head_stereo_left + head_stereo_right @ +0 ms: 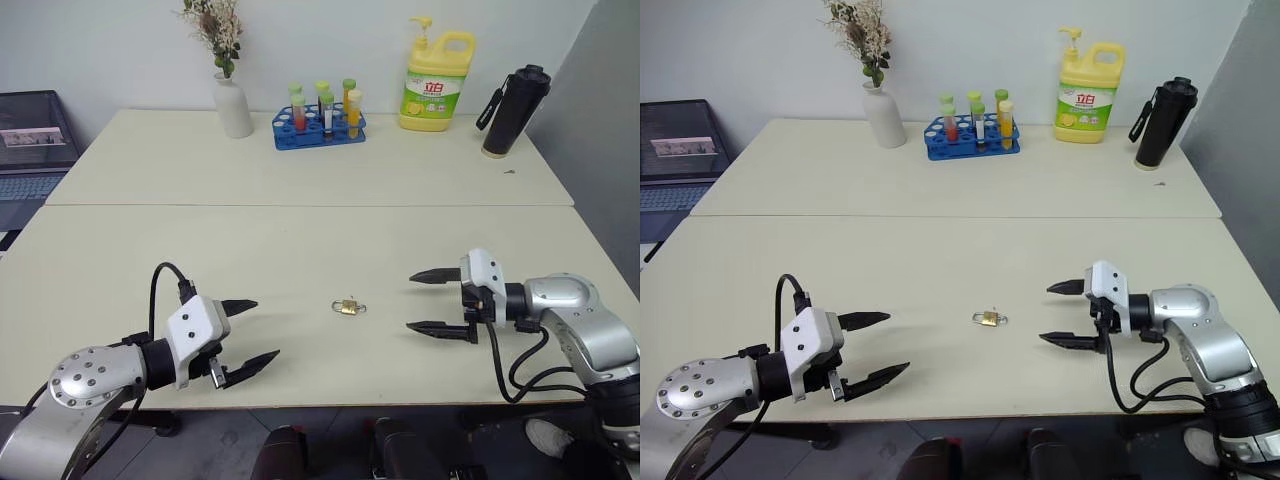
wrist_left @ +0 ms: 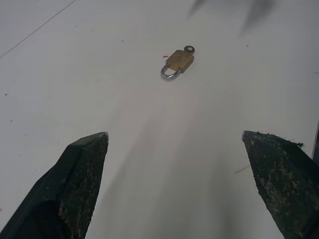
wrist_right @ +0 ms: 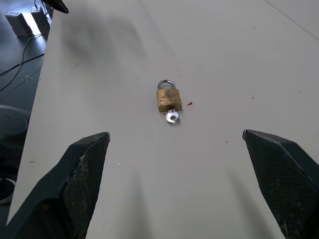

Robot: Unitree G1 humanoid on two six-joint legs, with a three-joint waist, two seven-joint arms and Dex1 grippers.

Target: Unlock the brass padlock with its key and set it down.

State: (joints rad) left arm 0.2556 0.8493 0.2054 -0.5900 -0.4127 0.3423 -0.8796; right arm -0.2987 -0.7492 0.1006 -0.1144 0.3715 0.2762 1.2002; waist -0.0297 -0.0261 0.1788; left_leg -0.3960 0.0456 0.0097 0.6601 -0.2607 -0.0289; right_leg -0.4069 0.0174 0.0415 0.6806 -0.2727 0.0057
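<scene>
The brass padlock (image 1: 348, 307) lies flat on the cream table (image 1: 300, 240), midway between my two grippers. Its silvery shackle looks closed in the right wrist view, where the padlock (image 3: 168, 99) has the key (image 3: 172, 116) stuck in its bottom end. From the left wrist the padlock (image 2: 178, 61) and the key's round head (image 2: 189, 49) show as well. My left gripper (image 1: 250, 332) hovers open to the padlock's left, nothing between its fingers. On the other side my right gripper (image 1: 428, 301) is open too, pointing at the padlock, apart from it.
At the back of the table stand a white vase with dried flowers (image 1: 232, 100), a blue rack of test tubes (image 1: 320, 125), a yellow detergent bottle (image 1: 438, 80) and a black flask (image 1: 514, 110). A laptop (image 1: 30, 150) sits off the far left.
</scene>
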